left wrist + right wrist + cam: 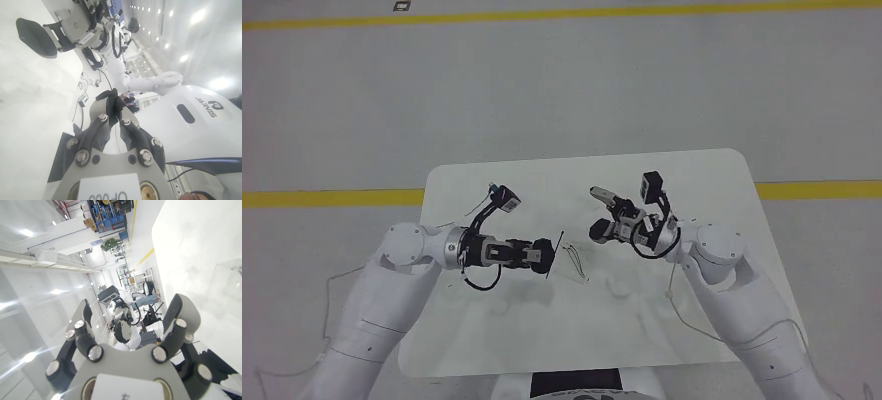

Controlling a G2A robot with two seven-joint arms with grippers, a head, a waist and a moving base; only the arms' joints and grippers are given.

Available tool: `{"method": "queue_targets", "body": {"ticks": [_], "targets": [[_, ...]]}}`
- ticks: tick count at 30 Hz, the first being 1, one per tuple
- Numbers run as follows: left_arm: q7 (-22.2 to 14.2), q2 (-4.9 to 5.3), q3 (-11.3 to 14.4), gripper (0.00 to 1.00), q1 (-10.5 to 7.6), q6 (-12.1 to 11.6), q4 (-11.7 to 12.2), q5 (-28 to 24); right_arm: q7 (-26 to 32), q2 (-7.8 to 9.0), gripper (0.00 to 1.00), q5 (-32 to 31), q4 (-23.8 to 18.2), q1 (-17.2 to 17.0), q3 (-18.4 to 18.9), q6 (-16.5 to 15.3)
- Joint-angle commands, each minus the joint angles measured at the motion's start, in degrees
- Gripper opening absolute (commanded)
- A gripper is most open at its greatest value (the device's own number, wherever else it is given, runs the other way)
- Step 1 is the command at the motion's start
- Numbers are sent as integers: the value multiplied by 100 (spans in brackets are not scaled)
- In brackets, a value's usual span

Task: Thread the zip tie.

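At the left wrist: left gripper (113, 108) is shut tight on the black zip tie (113, 93), with a short dark stub poking out in front. In the top view the zip tie's long axis runs crosswise to that gripper, roughly from the robot's side of the table (492, 330) toward the far side, slightly tilted. Further out: right gripper (593, 213) faces the left one, jaws spread wide, nothing in them, with a clear gap to the zip tie. My read: the right side is the free one, so the next move is to close that gap along the line between the two grippers, square to the zip tie. Can't tell which end is the head.
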Motion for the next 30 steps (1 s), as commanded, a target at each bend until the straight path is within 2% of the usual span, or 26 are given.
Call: {"method": "queue_targets", "body": {"ticks": [1, 5, 8, 13, 17, 21, 29, 30], "targets": [[2, 25, 98, 0, -37, 0, 120, -252, 74, 10, 100, 200, 103, 79, -80, 0], [2, 108, 387, 0, -144, 0, 452, -955, 132, 54, 100, 687, 290, 217, -301, 0], [2, 169, 531, 0, -216, 0, 602, -1365, 51, 96, 100, 1057, 284, 231, -363, 0], [2, 287, 741, 0, -322, 0, 772, -1933, 20, 107, 100, 1119, 247, 231, -349, 0], [2, 361, 830, 0, -407, 0, 764, -1871, 20, 107, 100, 1119, 247, 231, -349, 0], [2, 361, 830, 0, -407, 0, 764, -1871, 376, 73, 100, 1784, 363, 242, -484, 0], [2, 361, 830, 0, -407, 0, 764, -1871, 720, 78, 100, 2311, 734, 675, -943, 0], [2, 361, 830, 0, -407, 0, 764, -1871, 733, 83, 90, 2344, 767, 735, -1010, 0]]}}
